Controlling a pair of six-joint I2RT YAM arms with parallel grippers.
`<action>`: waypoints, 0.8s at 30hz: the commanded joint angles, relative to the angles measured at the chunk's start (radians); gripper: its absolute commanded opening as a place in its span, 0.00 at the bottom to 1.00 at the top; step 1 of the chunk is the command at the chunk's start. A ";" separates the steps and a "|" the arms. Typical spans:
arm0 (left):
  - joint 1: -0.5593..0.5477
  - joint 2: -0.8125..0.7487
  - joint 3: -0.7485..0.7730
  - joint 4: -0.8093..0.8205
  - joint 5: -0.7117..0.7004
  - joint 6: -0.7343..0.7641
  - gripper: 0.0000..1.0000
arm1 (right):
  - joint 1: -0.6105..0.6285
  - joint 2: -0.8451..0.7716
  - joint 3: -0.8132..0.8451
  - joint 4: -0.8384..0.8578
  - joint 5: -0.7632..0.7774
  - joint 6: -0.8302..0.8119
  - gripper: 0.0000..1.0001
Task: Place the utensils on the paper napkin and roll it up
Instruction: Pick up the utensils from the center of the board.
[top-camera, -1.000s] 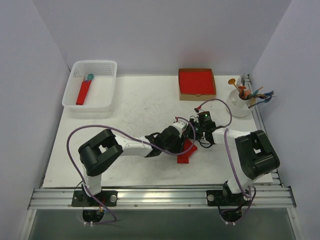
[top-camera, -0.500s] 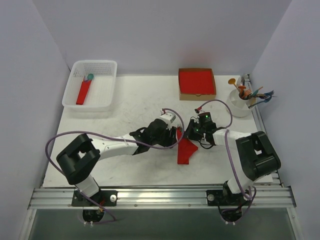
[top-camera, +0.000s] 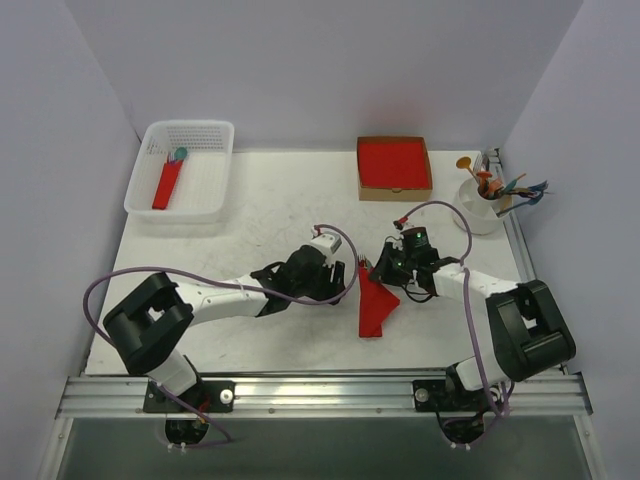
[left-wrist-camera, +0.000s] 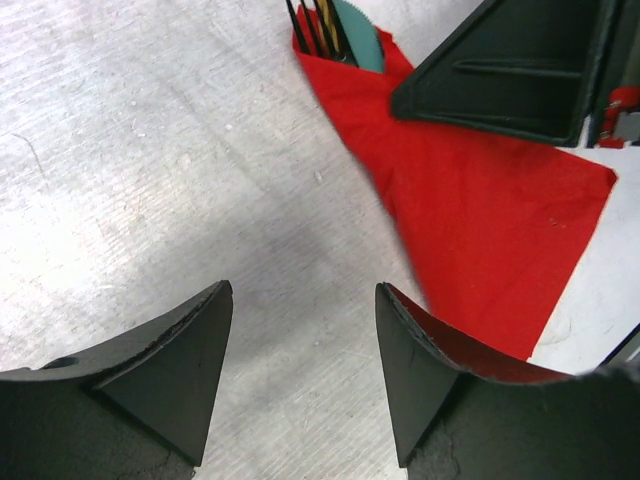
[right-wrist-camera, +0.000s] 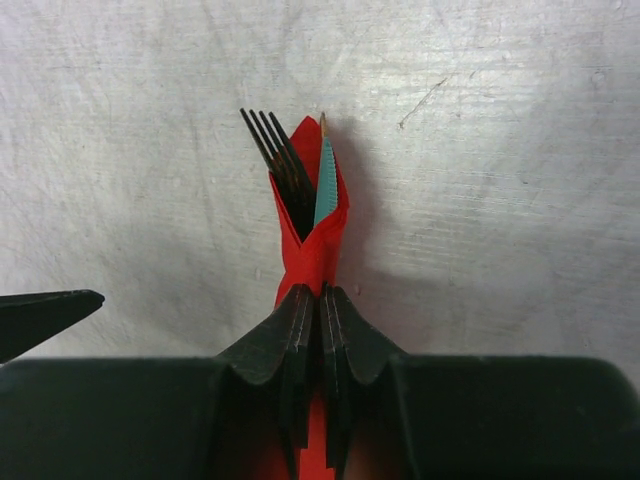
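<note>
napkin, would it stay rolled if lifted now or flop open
Probably floppy: the napkin fans out loose beyond its wrapped end. The fork inside likely stiffens only that end, where the right pincer pinches it.

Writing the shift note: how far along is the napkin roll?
Done: the fork sits wrapped inside the napkin. In hand: the right gripper pinches the wrapped end; the left gripper is open alongside. Left: the loose flap needs rolling.
</note>
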 joint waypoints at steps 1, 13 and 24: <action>0.009 -0.048 -0.025 0.071 -0.002 -0.023 0.68 | 0.011 -0.067 0.000 -0.027 -0.013 -0.008 0.00; 0.014 -0.053 -0.096 0.223 0.021 -0.043 0.70 | 0.007 -0.104 0.023 -0.050 -0.022 -0.010 0.00; 0.023 -0.065 -0.110 0.320 0.034 -0.061 0.74 | 0.011 -0.193 0.112 -0.127 -0.040 -0.005 0.00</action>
